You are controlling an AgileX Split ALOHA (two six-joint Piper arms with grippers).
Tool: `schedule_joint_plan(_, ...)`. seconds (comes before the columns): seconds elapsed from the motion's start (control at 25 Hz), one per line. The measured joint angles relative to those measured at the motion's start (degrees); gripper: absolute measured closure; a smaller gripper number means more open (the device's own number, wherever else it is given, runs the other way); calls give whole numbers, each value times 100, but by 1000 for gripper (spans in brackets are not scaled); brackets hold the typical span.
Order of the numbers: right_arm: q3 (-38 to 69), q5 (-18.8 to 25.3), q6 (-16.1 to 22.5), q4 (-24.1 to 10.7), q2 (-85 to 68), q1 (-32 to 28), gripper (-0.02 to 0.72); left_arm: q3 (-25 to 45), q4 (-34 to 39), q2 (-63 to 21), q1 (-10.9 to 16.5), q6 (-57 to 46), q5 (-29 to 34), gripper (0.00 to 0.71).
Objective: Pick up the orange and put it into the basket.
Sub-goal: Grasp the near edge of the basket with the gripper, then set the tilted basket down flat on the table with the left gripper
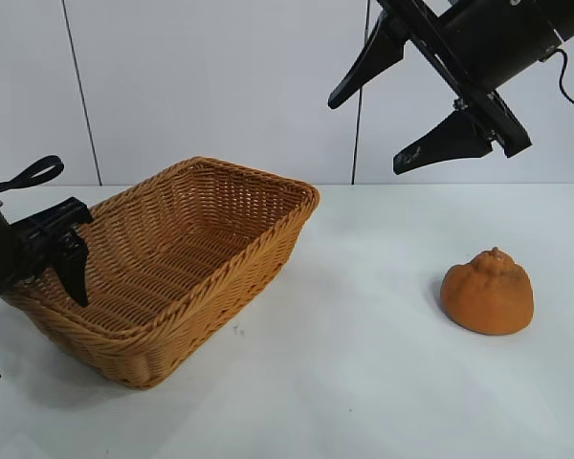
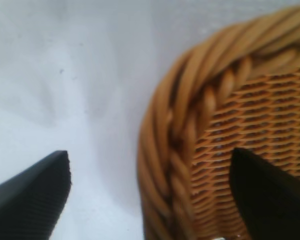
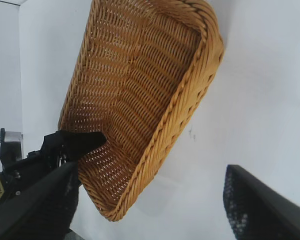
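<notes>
Two arms noted | exterior: orange (image 1: pixel 487 293) on table (image 1: pixel 364 382), right of basket (image 1: pixel 177 287), below spread, empty right gripper (image 1: pixel 392 120) (nearer) | left wrist: left gripper (image 2: pixel 150 190) unclenched astride basket rim | right wrist: we see no orange.

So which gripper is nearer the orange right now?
Right. The right gripper hangs open above the orange, up and toward the basket. The left gripper straddles the basket's left rim.
</notes>
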Motion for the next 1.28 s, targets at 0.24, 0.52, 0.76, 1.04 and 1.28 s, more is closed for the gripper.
schedule_joint_plan(0.24, 0, 0, 0, 0, 0, 0, 156, -11, -6, 0, 0, 0, -30, 553)
schedule_joint_plan(0.52, 0, 0, 0, -69, 0, 0, 156, -485, -58, 5, 13, 417, 660, 620)
schedule_joint_plan(0.76, 0, 0, 0, -127, 0, 0, 156, -1543, -468, 71, 231, 2100, 1434, 622)
schedule_joint_plan(1.04, 0, 0, 0, -148, 0, 0, 156, -3091, -682, 839, 465, 3730, 2572, 622)
schedule_joint_plan(1.28, 0, 0, 0, -152, 0, 0, 156, -4045, -779, 1519, 449, 4869, 3386, 622)
